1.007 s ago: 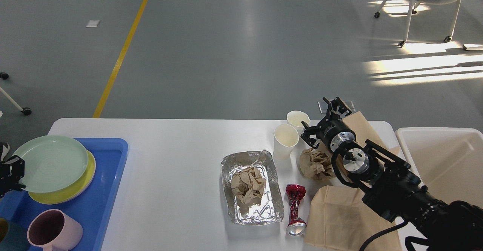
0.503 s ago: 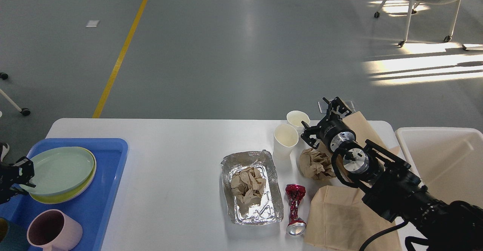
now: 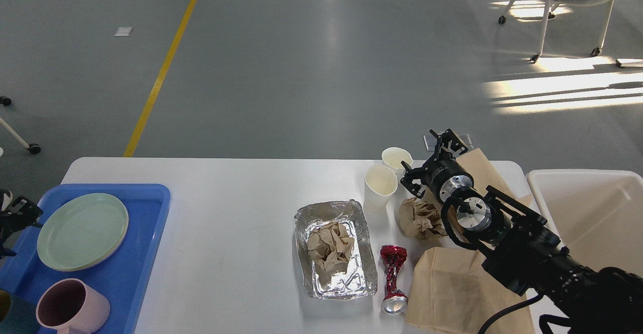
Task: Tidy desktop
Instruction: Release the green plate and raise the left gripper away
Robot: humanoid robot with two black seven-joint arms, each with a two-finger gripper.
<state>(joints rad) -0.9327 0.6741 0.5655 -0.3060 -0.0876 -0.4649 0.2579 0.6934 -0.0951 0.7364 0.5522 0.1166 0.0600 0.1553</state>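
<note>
At the frame's left edge my left gripper [image 3: 17, 213] sits beside the pale green round plate [image 3: 83, 231] in the blue plastic tray [image 3: 145, 233] — I cannot tell its finger state. Right of centre on the large white desktop [image 3: 226, 223], my right gripper [image 3: 424, 160] hangs spread open, empty — near the white paper cups [image 3: 380, 187].

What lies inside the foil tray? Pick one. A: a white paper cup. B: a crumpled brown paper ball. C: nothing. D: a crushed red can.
B: a crumpled brown paper ball sits inside the foil tray, while the crushed red can lies on the desktop just to its right.
</note>
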